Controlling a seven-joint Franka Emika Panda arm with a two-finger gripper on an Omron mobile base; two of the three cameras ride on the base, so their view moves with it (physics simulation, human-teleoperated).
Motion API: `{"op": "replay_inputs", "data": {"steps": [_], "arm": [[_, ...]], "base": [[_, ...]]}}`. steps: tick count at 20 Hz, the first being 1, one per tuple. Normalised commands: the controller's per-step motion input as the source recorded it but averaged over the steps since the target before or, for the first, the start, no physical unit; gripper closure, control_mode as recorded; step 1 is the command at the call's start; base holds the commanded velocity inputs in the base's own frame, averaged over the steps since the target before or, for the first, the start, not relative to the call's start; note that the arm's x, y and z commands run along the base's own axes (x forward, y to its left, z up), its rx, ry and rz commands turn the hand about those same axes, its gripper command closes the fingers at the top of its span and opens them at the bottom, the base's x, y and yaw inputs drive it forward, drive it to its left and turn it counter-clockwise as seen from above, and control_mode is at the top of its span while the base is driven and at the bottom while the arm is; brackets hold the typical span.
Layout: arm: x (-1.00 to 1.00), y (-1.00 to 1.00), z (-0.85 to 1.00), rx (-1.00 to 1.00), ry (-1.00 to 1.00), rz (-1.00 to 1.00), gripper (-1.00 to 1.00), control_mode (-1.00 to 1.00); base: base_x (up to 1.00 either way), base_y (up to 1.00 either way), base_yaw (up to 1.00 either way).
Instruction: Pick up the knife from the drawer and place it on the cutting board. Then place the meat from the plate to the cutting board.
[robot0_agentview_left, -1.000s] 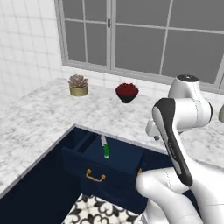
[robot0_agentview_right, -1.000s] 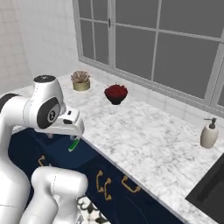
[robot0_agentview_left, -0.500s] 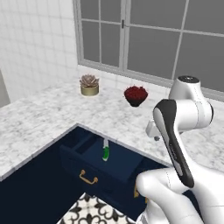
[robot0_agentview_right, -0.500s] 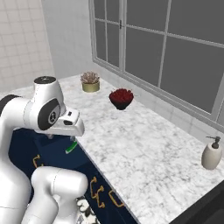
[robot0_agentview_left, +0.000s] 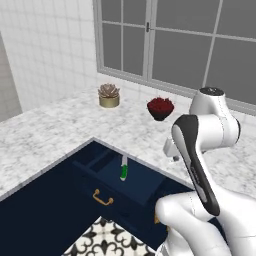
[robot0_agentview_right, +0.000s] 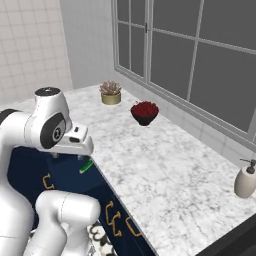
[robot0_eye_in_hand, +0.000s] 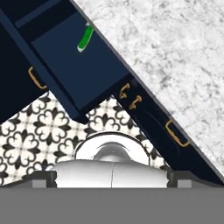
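Left base view — potted succulent (robot0_agentview_left: 108, 95) beside dark bowl (robot0_agentview_left: 160, 108), behind open drawer (robot0_agentview_left: 120, 180).

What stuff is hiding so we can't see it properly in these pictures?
- Knife: its silver blade shows in the left base view; in the right base view the arm covers all but a bit of green handle.
- Drawer: mostly behind the arm in the right base view.
- Soap bottle: cut by the right edge.
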Motion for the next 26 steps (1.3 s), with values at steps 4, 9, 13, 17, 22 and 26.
{"op": "replay_inputs", "data": {"steps": [4,9,13,17,22,26], "arm": [[0.29,1.0,-0.48,0.0,-0.05,-0.28,-1.0,-1.0],[0.37,0.99,-0.6,0.05,-0.08,-0.39,-1.0,-1.0],[0.63,0.49,-0.61,0.19,0.12,-0.29,-1.0,-1.0],[0.76,0.19,-0.48,0.15,0.16,-0.16,-1.0,-1.0],[0.6,0.18,-0.26,0.01,0.04,-0.1,-1.0,-1.0],[0.54,0.14,-0.25,0.0,0.01,-0.04,-1.0,-1.0]], "base": [[0.0,0.0,0.0],[0.0,0.0,0.0],[0.0,0.0,0.0],[0.0,0.0,0.0],[0.0,0.0,0.0],[0.0,0.0,0.0]]}}
